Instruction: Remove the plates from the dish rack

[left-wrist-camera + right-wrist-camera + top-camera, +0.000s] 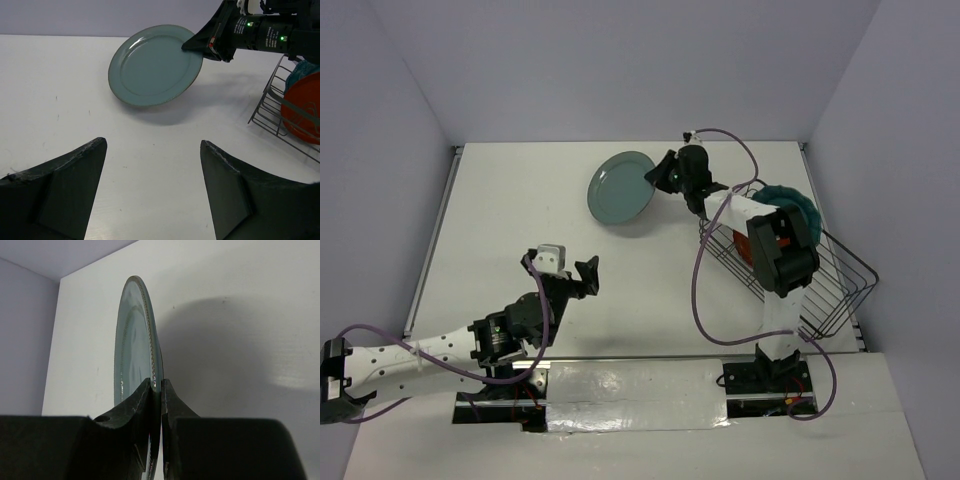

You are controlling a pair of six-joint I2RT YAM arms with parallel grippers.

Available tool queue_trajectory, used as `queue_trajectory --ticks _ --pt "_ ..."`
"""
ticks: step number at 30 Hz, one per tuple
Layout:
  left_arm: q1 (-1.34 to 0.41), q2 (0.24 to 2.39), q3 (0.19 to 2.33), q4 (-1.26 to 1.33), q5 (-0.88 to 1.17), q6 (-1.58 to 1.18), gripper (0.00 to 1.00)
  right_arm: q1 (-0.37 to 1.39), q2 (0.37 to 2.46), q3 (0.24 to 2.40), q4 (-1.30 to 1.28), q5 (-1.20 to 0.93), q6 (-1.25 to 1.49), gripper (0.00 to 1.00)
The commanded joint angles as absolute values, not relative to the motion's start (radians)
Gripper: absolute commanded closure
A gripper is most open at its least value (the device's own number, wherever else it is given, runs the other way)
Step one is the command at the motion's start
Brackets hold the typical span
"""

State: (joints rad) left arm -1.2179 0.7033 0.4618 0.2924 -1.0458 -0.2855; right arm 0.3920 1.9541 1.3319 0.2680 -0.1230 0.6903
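your right gripper (156, 386) pinches the grey-green plate (620, 188) by its rim only, tilted over the surface (510, 200) left of the dish rack (832, 288). let go early and it could drop or roll. the left gripper (152, 150) is spread, empty.

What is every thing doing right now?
grey-green plate, tilted, pinched at its rim by the right gripper.
right gripper, shut on the grey-green plate.
left gripper, open, empty.
dish rack, holding plates.
teal plate, standing in the dish rack.
red-orange plate, standing in the dish rack.
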Motion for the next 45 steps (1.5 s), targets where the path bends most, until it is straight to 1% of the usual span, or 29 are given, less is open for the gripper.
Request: queue_trajectory --ticks 1,15,18,19,22,23,27,28,34,39,45 --pt "-1.216 0.695 0.479 0.337 -1.071 -0.264 0.12 0.371 1.942 1.364 0.488 -0.161 0.770 1.00" --pt "-1.216 0.715 0.491 0.325 -1.097 -0.267 0.13 0.357 2.022 1.307 0.540 -0.221 0.779 1.00" --pt "-1.216 0.719 0.491 0.330 -1.089 -0.265 0.13 0.354 2.034 1.304 0.532 -0.230 0.775 0.94" --pt "-1.216 0.719 0.488 0.330 -1.088 -0.264 0.13 0.354 2.036 1.305 0.531 -0.235 0.772 0.88" --pt "-1.215 0.718 0.488 0.331 -1.092 -0.264 0.13 0.354 2.046 1.312 0.505 -0.235 0.767 0.76" --pt "-1.215 0.715 0.488 0.333 -1.094 -0.264 0.13 0.354 2.048 1.316 0.496 -0.230 0.764 0.74" --pt "-1.215 0.710 0.485 0.334 -1.095 -0.262 0.13 0.356 2.056 1.344 0.428 -0.206 0.741 0.61" --pt "-1.215 0.712 0.485 0.334 -1.094 -0.262 0.13 0.356 2.060 1.353 0.387 -0.199 0.733 0.59" --pt "-1.216 0.722 0.485 0.337 -1.097 -0.259 0.13 0.354 2.065 1.387 0.289 -0.123 0.677 0.56" --pt "-1.215 0.733 0.488 0.337 -1.097 -0.261 0.14 0.356 2.101 1.483 0.115 -0.063 0.649 0.54" --pt "-1.216 0.735 0.480 0.348 -1.117 -0.259 0.14 0.350 2.125 1.503 0.060 -0.025 0.644 0.54"
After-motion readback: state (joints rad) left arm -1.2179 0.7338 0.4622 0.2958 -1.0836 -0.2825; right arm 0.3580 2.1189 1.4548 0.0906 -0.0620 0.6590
